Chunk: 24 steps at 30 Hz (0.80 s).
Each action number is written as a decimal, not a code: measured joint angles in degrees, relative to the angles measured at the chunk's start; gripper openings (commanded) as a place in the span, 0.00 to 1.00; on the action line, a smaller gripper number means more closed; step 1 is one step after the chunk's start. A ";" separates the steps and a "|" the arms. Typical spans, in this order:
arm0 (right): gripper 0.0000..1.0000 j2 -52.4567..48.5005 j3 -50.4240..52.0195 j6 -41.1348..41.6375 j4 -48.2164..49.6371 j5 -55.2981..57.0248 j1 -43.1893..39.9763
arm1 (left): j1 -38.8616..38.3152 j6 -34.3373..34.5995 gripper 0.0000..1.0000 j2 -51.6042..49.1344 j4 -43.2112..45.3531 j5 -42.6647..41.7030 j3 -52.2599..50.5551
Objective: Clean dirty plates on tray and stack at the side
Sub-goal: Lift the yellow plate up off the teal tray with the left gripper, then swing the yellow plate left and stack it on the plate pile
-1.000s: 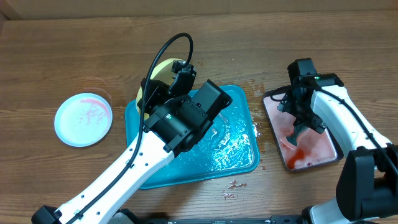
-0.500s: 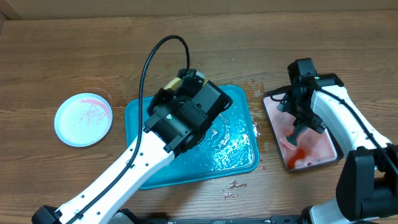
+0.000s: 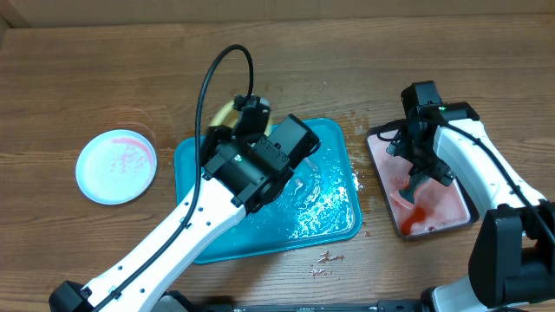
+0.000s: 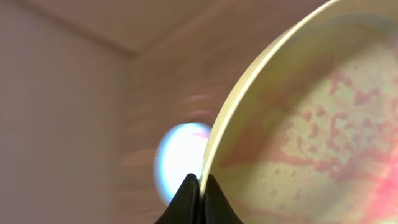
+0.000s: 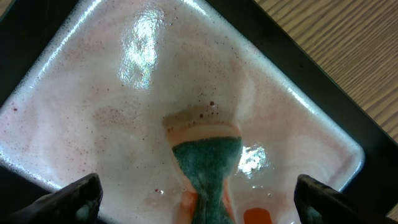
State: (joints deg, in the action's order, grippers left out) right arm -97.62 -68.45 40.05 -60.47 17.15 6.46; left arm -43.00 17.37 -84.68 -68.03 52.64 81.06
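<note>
My left gripper [image 4: 200,186] is shut on the rim of a pale yellow-green plate [image 4: 311,124] smeared with red sauce. From overhead, that plate [image 3: 225,112] pokes out behind the left gripper [image 3: 251,111], over the far left corner of the turquoise tray [image 3: 329,212], which is wet and foamy. A light blue plate [image 3: 116,166] with red smears lies on the table to the left, and shows blurred as the blue plate [image 4: 180,155] in the left wrist view. My right gripper [image 5: 198,186] stands open above a green-and-orange sponge [image 5: 208,165]. No other yellow-green plate is in view.
The sponge lies in a small black-rimmed pinkish tray [image 3: 451,204] holding reddish water, right of the turquoise tray. Red specks dot the wood [image 3: 323,258] by the tray's front edge. My left arm [image 3: 191,234] crosses the tray's left half.
The left gripper has turned and shifted with the yellow-green plate, so less of the plate shows from overhead than a second ago. The right arm has not moved.
</note>
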 measured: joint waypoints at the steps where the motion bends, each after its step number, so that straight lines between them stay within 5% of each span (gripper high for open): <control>1: 1.00 0.00 0.00 -0.02 0.00 0.02 0.00 | -0.04 -0.15 0.05 -0.22 0.63 -2.12 0.00; 8: 1.00 0.00 0.00 -0.02 -0.02 0.02 0.00 | 0.37 2.45 0.04 -2.01 -6.47 8.09 0.00; 15: 1.00 0.00 0.00 0.00 0.00 0.00 0.00 | 0.68 -0.94 0.05 -2.03 -1.03 -7.96 0.00; 21: 1.00 0.00 0.02 0.00 -0.02 0.00 0.00 | 2.36 6.60 0.04 -2.19 -10.21 2.05 -0.02; 24: 1.00 0.00 0.02 -0.02 -0.02 0.00 0.00 | 3.37 7.78 0.05 -2.19 -4.70 -5.35 0.00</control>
State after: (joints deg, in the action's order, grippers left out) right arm -97.62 -68.42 40.03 -60.49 17.15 6.46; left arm -39.64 25.15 -86.87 -72.73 47.29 81.06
